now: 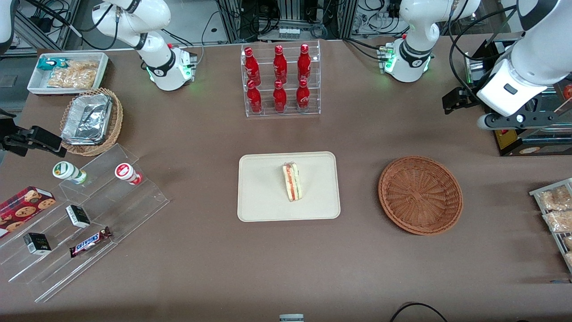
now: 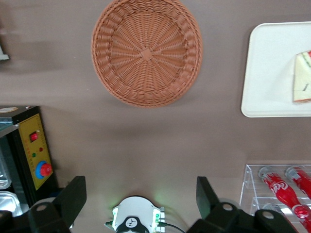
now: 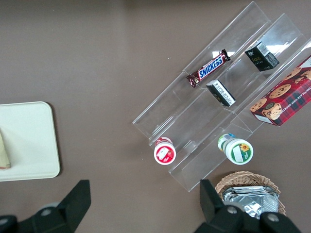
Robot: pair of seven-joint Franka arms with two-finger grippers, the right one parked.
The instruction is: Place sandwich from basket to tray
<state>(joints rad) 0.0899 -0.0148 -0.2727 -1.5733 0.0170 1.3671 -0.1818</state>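
The sandwich (image 1: 292,181) (image 2: 302,77), a pale wedge with red and green layers, lies on the cream tray (image 1: 263,201) (image 2: 272,73) at mid-table. Its edge also shows on the tray (image 3: 29,145) in the right wrist view. The round reddish-brown basket (image 1: 420,194) (image 2: 146,52) sits beside the tray, toward the working arm's end, with nothing in it. My gripper (image 1: 452,103) (image 2: 141,201) hangs high over the table, farther from the front camera than the basket. It is open, with nothing between its fingers.
A clear rack of red bottles (image 1: 280,80) stands farther back than the tray. A control box (image 2: 34,150) and bagged snacks (image 1: 554,210) sit at the working arm's end. Acrylic steps with a Snickers bar (image 1: 89,241), a foil-filled wicker basket (image 1: 91,120) and a white bin (image 1: 67,71) lie toward the parked arm's end.
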